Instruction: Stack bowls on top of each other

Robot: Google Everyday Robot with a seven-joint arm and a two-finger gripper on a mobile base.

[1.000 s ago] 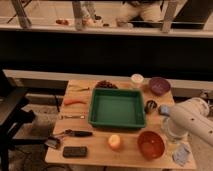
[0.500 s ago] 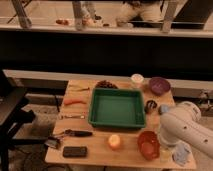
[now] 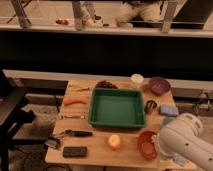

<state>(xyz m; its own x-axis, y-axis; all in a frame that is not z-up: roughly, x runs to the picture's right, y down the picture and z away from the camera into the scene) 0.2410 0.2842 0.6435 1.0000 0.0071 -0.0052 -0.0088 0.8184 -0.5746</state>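
The orange-red bowl [image 3: 145,144] sits at the table's front right, its right side covered by my white arm [image 3: 185,142]. The dark purple bowl [image 3: 159,85] stands at the back right corner, upright and apart from it. My gripper [image 3: 159,146] is at the left end of the arm, right at the orange-red bowl's right edge; the arm hides most of it.
A green rectangular tray [image 3: 117,107] fills the table's middle. A white cup [image 3: 136,78] stands at the back next to the purple bowl. A blue sponge [image 3: 169,110], a dark object [image 3: 150,106], an orange fruit [image 3: 114,141], a black case [image 3: 75,151] and utensils [image 3: 75,133] lie around.
My arm has swung left and forward from the table's right edge, and now overlaps the orange-red bowl's right side. The bowls have not moved.
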